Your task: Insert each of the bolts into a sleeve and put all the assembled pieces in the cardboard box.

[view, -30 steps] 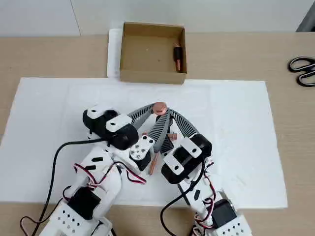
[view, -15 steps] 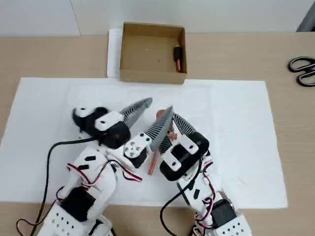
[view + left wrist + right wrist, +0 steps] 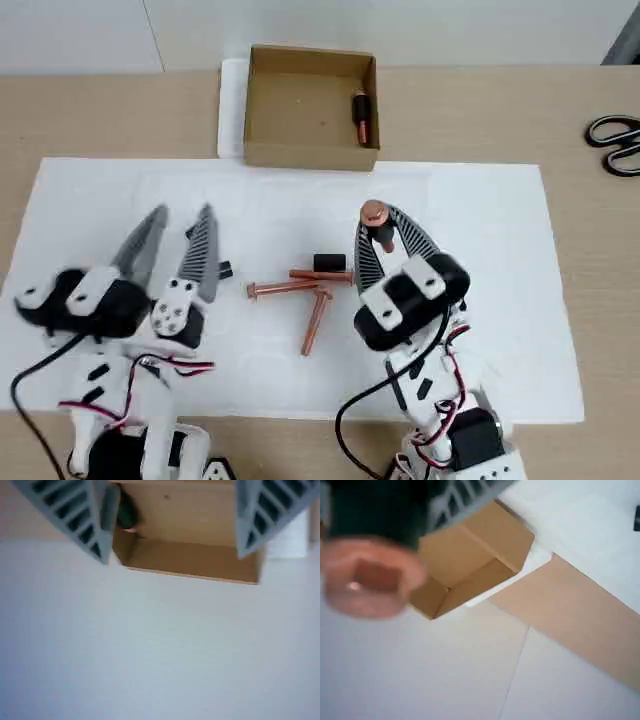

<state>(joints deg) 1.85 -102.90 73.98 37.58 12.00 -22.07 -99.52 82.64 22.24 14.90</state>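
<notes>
White paper [image 3: 480, 220] lies on the tan table [image 3: 100, 110] just beside the cardboard box [image 3: 310, 157]. The left gripper [image 3: 183, 210] gapes empty; the right gripper [image 3: 378, 228] pinches a bolt [image 3: 374, 211], its shank hidden.

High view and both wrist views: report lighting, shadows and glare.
High view: even light, no glare on the white paper. Left wrist view: the cardboard box has its inner wall darker than its floor. Right wrist view: a glint on the head of the bolt.
</notes>
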